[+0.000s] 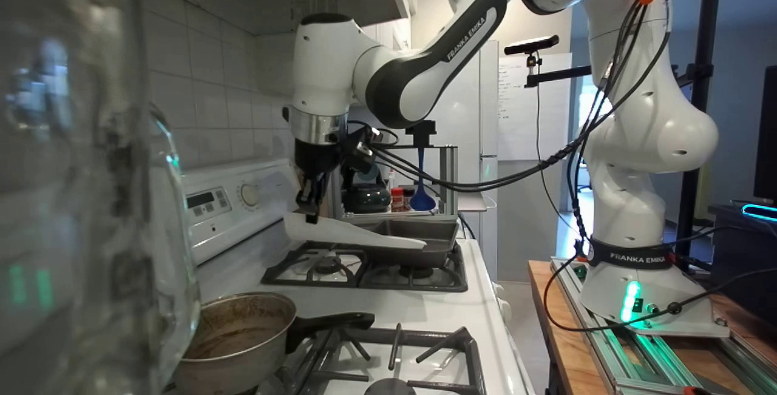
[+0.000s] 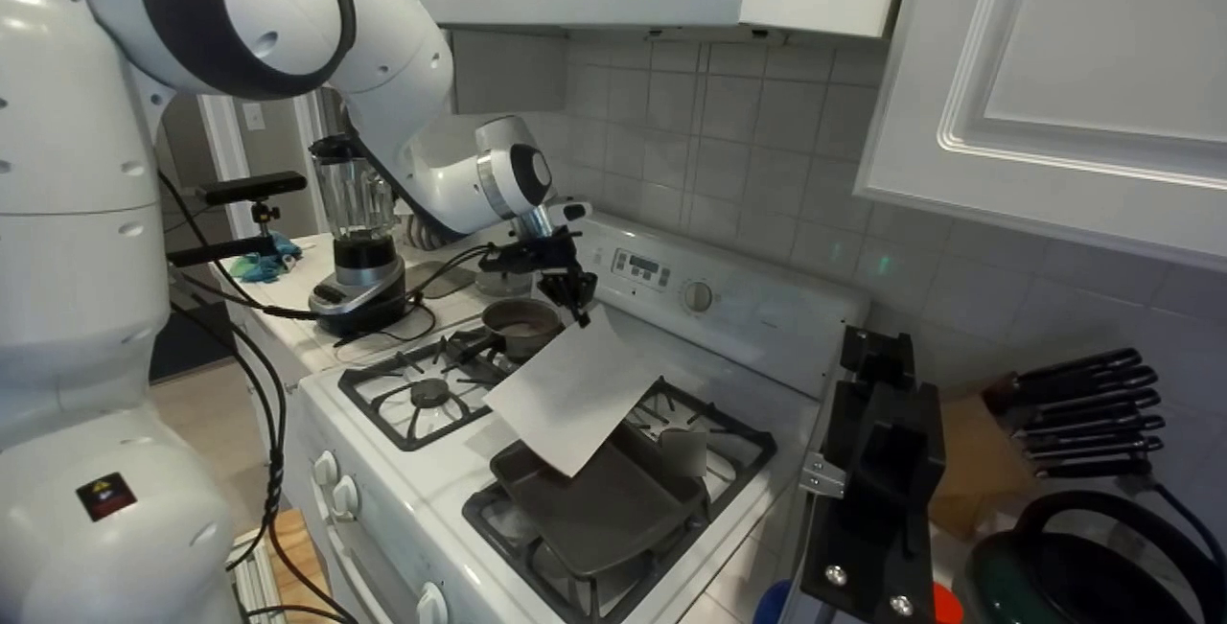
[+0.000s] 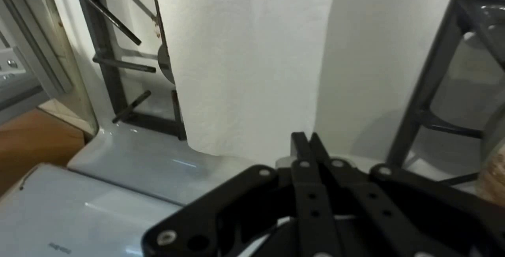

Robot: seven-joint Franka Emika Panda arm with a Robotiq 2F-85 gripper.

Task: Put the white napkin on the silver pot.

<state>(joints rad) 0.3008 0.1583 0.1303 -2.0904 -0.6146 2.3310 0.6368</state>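
Across the worktop (image 1: 419,307), away from the dark pan (image 2: 604,514), carry the white napkin (image 2: 575,392), drooping toward that pan, to the silver pot (image 1: 247,367), standing uncovered. Go high and slow; centre before releasing. For the claw (image 3: 306,136): pointing down, beside rather than above the pot, pinched narrow, apparently on one napkin edge, though hard to confirm in the wrist view.

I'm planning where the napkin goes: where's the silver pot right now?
In an exterior view, the silver pot stands on the stove, slightly left of centre, appearing between the blender and the white napkin.
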